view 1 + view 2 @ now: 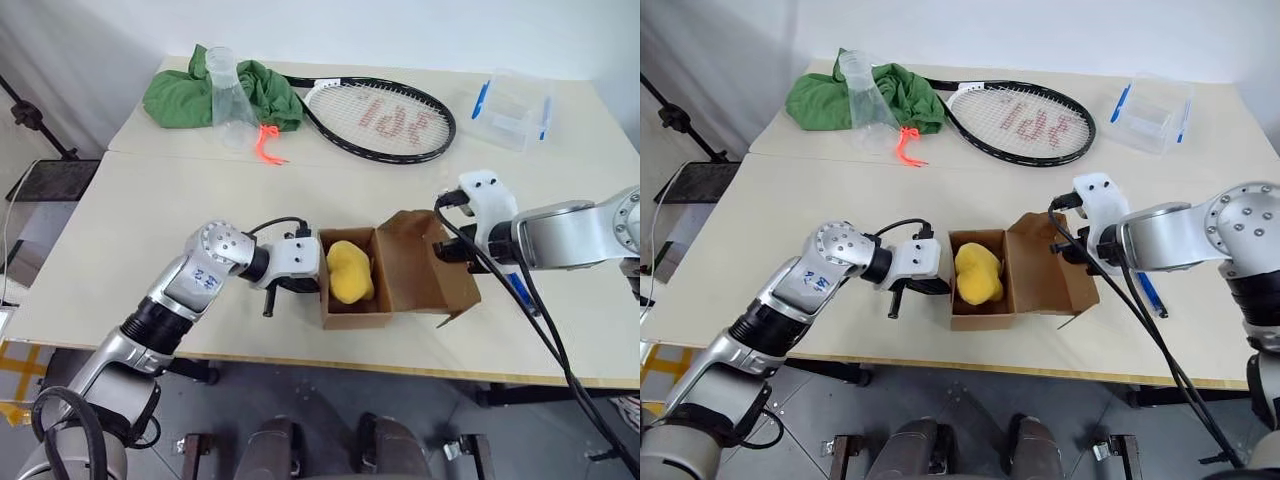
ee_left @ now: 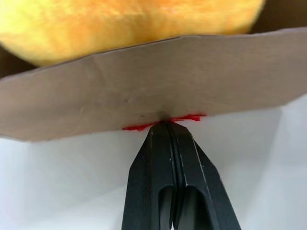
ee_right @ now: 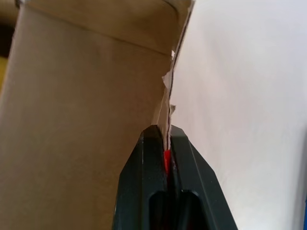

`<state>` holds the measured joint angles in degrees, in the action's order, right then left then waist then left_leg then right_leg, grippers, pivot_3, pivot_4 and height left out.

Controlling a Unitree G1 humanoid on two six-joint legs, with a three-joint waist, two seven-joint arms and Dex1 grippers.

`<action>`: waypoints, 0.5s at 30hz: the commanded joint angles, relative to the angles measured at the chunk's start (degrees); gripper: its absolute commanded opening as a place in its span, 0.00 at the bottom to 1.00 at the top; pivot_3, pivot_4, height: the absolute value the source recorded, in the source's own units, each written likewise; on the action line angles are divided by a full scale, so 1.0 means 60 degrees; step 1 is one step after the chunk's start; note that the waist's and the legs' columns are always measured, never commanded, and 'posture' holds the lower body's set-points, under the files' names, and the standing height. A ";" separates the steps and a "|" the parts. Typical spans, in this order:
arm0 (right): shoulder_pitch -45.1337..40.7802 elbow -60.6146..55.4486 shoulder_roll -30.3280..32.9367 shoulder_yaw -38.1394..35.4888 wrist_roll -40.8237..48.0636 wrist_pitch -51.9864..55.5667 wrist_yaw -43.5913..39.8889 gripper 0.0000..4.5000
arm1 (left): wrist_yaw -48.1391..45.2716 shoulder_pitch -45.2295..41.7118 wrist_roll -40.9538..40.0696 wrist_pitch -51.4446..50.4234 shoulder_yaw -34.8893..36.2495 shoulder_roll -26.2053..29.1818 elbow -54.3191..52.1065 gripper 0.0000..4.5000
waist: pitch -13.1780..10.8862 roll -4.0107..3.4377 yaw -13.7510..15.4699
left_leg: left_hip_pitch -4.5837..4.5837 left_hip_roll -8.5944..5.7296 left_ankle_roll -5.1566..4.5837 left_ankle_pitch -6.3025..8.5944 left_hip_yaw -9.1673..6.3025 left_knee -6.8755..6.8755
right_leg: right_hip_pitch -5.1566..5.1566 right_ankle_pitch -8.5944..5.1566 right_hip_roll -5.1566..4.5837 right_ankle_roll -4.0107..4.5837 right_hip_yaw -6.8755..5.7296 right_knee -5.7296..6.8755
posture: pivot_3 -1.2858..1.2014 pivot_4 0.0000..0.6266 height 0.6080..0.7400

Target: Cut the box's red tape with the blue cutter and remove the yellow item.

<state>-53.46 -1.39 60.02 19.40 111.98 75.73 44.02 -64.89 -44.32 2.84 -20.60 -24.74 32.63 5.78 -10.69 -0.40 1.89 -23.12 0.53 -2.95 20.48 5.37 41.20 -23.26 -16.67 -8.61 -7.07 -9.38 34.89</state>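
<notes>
So the box (image 1: 385,280) is sat open near the front edge of the tabletop (image 1: 150,220), one flap folded out to the right, and the yellow item (image 1: 349,272) is seen lying inside it, soft and lumpy, taking up most of the open compartment. Nothing is laid over it.

The left gripper (image 2: 168,125) is pinched closed against the outside of the box's left wall, right where a shred of the red tape (image 2: 184,118) is stuck along the cardboard rim. That detail is only made out in the left wrist view; from the head views the fingers are hidden behind the white wrist housing. The yellow item is also seen bulging just past that wall from the same close-up.

The right gripper (image 3: 167,132) is clamped on the torn edge of the right flap, with a sliver of red caught between its fingers. The ragged cardboard edge is picked up in the right wrist view.

The blue cutter (image 1: 1151,294) is left lying on the tabletop just right of the box, partly crossed by the right arm's black cables.

Further back, well apart from the box, a tennis racket (image 1: 385,118), a green cloth (image 1: 180,95) with a clear plastic cup (image 1: 228,95) on it, an orange-red cord (image 1: 266,145) and a clear container (image 1: 512,108) with blue clips are spread out.
</notes>
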 commanded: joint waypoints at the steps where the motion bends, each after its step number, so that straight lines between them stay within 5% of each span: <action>1: 0.0255 -0.0249 -0.0051 0.0021 0.0170 -0.0161 -0.0021 0.01 | 0.0288 -0.0059 0.0201 0.0205 0.0046 -0.0204 0.0283 0.00 | 0.0000 0.0000 0.0001 | 0.0002 0.0000 -0.0001 0.0000 0.0001 0.0000 | 0.0000 0.0001 0.0000 -0.0001 0.0003 0.0003 | 0.52 0.24 1.00; 6: 0.0714 -0.0549 -0.0239 -0.0150 -0.0574 -0.0249 -0.0461 0.01 | 0.0247 0.0025 0.0178 0.0070 0.0148 -0.0266 0.0264 0.00 | 0.0000 0.0000 -0.0013 | 0.0002 0.0001 -0.0001 0.0000 0.0005 0.0000 | -0.0003 0.0001 0.0000 -0.0001 0.0006 0.0004 | 0.52 0.24 1.00; 10: 0.1380 -0.1900 -0.0527 -0.0685 -0.3920 -0.1142 -0.2928 0.01 | 0.0334 0.0128 0.0119 -0.0035 0.0335 -0.0261 0.0235 0.00 | 0.0000 0.0000 -0.0007 | -0.0001 0.0000 -0.0001 0.0000 0.0014 -0.0001 | -0.0014 0.0001 0.0001 -0.0002 0.0013 0.0009 | 0.52 0.24 1.00; 12: 0.1846 -0.2076 -0.0561 -0.0993 -0.4347 -0.1110 -0.3794 0.10 | 0.0389 0.0137 -0.0184 -0.0654 0.0603 -0.0400 0.0163 0.00 | 0.0000 0.0000 0.0000 | -0.0007 -0.0002 -0.0001 0.0000 0.0022 -0.0001 | -0.0024 0.0002 0.0001 -0.0005 0.0020 0.0013 | 0.52 0.24 1.00; 15: 0.2126 -0.2174 -0.0575 -0.1332 -0.5151 -0.0944 -0.4568 0.30 | 0.0383 0.0113 -0.0305 -0.1169 0.0769 -0.0413 0.0066 0.14 | 0.0000 0.0000 -0.0023 | -0.0007 -0.0001 -0.0001 -0.0001 0.0021 0.0000 | -0.0024 0.0003 0.0003 -0.0005 0.0019 0.0016 | 0.52 0.24 1.00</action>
<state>-40.65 -12.22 56.58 14.36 83.44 70.07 19.76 -63.15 -43.93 1.70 -26.28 -21.05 30.11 7.45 -10.69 -0.40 1.75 -23.16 0.53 -2.96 20.48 5.50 41.20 -23.41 -16.66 -8.58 -7.10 -9.26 35.00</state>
